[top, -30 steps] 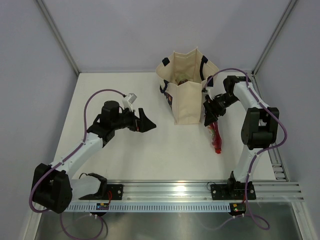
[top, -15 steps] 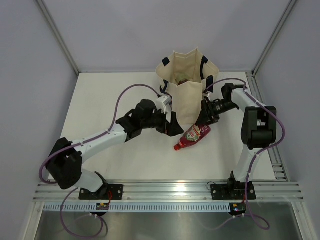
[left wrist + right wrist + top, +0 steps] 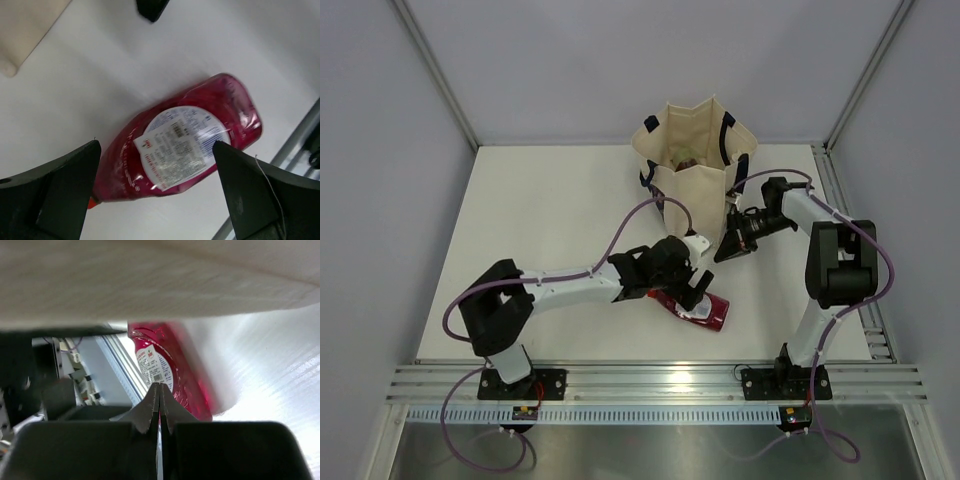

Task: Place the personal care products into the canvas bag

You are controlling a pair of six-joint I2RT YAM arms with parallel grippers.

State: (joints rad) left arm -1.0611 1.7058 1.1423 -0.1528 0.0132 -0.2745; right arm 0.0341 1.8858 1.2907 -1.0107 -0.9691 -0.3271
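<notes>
**Top external view: left gripper (image 3: 690, 292) spread wide over a dark red bottle (image 3: 712, 315)**

From overhead, the left arm is stretched right across the white table (image 3: 550, 220), wrist parked directly above the bottle. The bottle lies flat on its side toward the front-centre of the table, apart from the canvas bag (image 3: 695, 205), with its wide end angled toward the near rail (image 3: 670, 378).

Left wrist camera now: the two dark fingers (image 3: 50, 195) stand far apart, one on each side of the bottle, and its white label (image 3: 182, 142) faces up between them. Nothing is pinched. Whether either pad touches the plastic, I can't tell from here. A sliver of red cap (image 3: 92, 202) peeks out beside the finger on the left of that picture.

The bag stands upright toward the back of the table with its mouth gaping and its navy handles (image 3: 725, 135) at the rim. A small dark mark (image 3: 660, 200) shows on its near left side. Something sits down inside, too dim to name.

On the other side, the right gripper (image 3: 725, 250) sits low, just beside the bag's near right corner. Its own camera shows both fingertips pressed tight together with nothing between them. Beige fabric fills the top of that picture, and the red bottle lies on the table beyond the tips.
</notes>
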